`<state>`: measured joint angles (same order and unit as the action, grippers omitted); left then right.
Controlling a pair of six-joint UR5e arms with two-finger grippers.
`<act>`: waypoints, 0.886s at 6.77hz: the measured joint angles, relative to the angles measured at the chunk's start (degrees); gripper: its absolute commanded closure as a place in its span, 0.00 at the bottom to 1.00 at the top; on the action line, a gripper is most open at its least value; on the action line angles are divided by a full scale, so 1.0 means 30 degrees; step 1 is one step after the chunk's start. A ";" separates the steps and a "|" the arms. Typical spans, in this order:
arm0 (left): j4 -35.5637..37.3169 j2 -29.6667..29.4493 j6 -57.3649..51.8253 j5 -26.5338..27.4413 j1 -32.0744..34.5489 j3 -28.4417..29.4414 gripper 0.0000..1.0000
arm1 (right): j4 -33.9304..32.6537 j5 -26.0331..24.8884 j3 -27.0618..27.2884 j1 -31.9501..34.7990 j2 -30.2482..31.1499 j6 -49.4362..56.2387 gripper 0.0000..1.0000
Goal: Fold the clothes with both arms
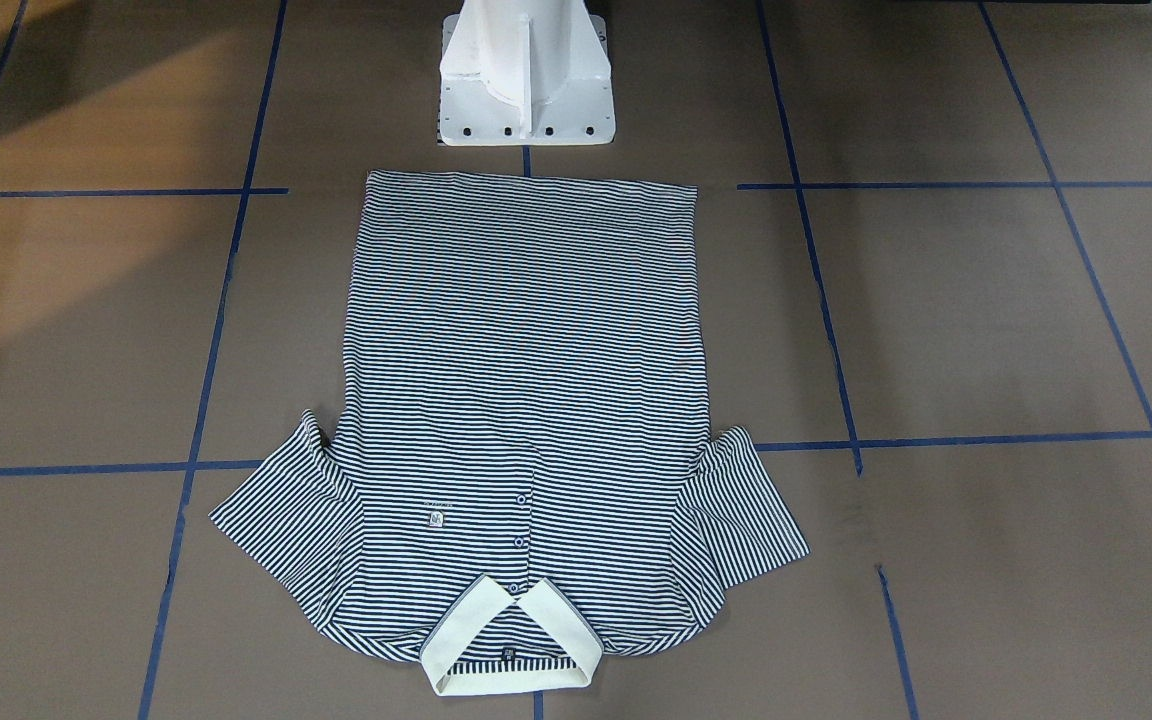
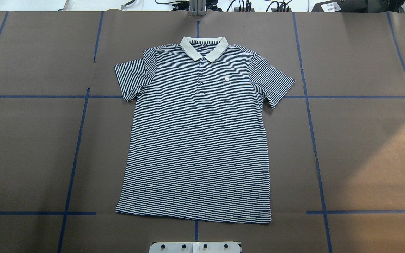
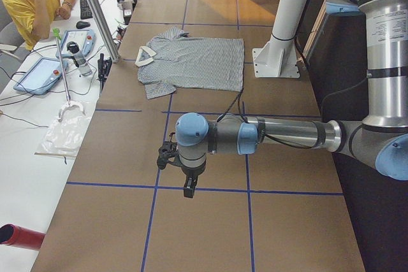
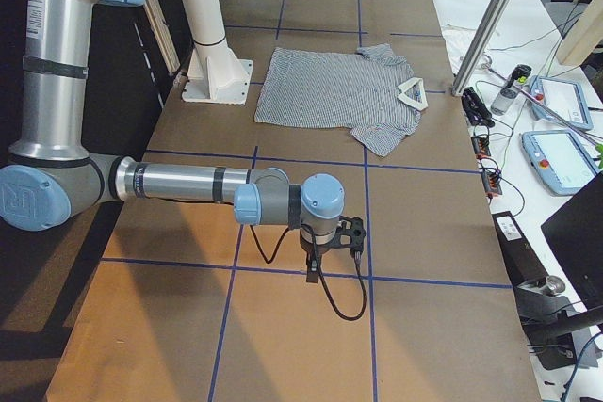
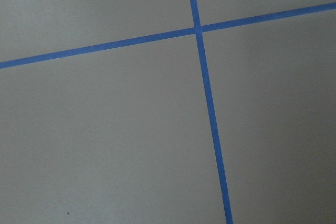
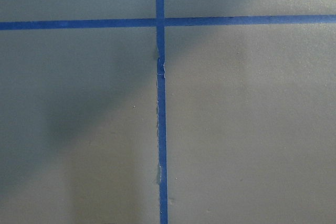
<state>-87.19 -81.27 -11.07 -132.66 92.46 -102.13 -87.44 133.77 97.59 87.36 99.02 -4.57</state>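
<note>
The left black two-finger hand point(image 3: 189, 186) hangs over the bare brown paper-covered table point(image 2: 364, 147); I cannot tell whether it is released or clenched. Well off to its right lies the navy-and-white striped polo shirt point(image 2: 199, 140), flat and face up, with the hem nearest the robot. It looks thin, soft and light, so it will likely drape and slide. Pinch it at the sleeve edges point(image 2: 127, 80) or hem corners point(image 2: 123, 207). Well beyond the shirt, the right black hand point(image 4: 315, 268) hovers likewise, and its state is just as unreadable.
</note>
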 measured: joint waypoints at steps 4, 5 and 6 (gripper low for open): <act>-0.1028 -0.0078 -0.0007 -0.0016 -0.0020 -0.0006 0.00 | 0.1336 0.0015 0.0125 -0.0016 -0.0040 -0.0002 0.00; -0.1744 -0.0087 -0.0020 -0.0026 -0.0075 -0.0011 0.00 | 0.2724 -0.0006 0.0095 -0.0101 -0.0116 -0.0090 0.00; -0.3214 -0.0174 -0.0012 -0.0039 -0.0148 0.0008 0.00 | 0.4557 -0.0141 -0.0193 -0.0224 -0.0501 -0.0168 0.00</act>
<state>-96.83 -81.79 -11.11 -132.77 92.02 -102.10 -73.77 133.34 97.02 86.69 97.51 -5.08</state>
